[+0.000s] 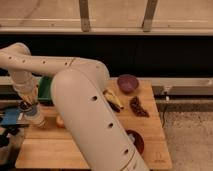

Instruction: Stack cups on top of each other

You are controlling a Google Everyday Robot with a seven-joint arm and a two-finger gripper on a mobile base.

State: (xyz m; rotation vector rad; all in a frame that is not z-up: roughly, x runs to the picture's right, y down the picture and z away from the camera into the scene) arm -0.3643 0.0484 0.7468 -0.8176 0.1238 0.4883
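The arm reaches across to the left edge of the wooden table (100, 152), where the gripper (25, 106) hangs directly over a cream-white cup (35, 118) that stands near that edge; the step in hand appears to be either setting a cup onto this one or taking hold of it. Whether the gripper grasps anything cannot be told, since a dark round shape at its tip may be the metal cup or part of the gripper itself. The next move likely calls for a straight, centred descent so the rims nest without tipping the cup off the edge.
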